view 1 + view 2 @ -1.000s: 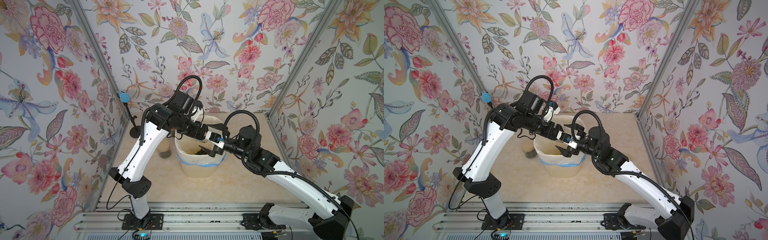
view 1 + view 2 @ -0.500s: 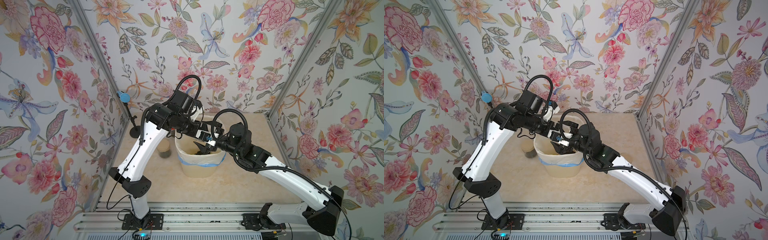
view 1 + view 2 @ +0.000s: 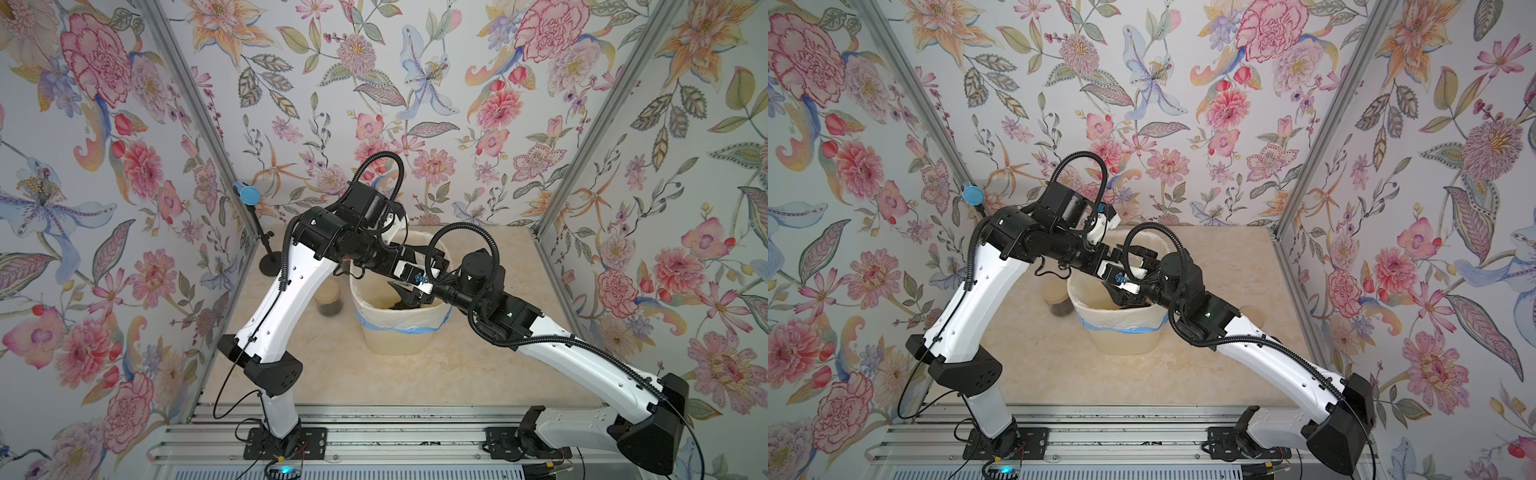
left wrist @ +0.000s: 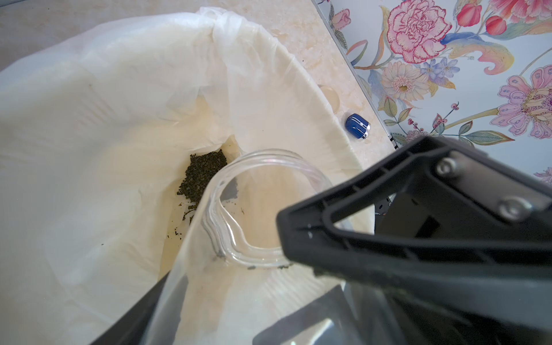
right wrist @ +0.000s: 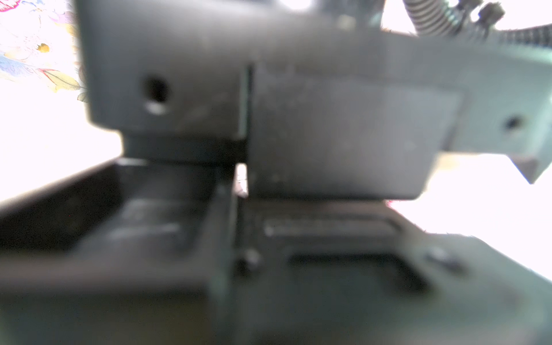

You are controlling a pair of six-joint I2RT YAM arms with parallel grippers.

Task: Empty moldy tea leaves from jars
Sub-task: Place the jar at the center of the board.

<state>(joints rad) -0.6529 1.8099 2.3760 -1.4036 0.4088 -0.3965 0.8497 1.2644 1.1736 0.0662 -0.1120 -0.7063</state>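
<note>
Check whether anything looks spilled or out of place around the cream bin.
The dark tea leaves lie inside the white plastic liner. A small blue striped cap-like piece lies loose on the beige table beside it.

The right gripper (image 3: 408, 293) has moved further in over the cream bin (image 3: 399, 338), and the right arm (image 3: 582, 353) has swung closer to the left arm (image 3: 291, 299).

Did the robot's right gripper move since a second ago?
Yes. In both top views the right gripper went from the bin's rim on its own arm's side inward, to above the bin's middle.
</note>
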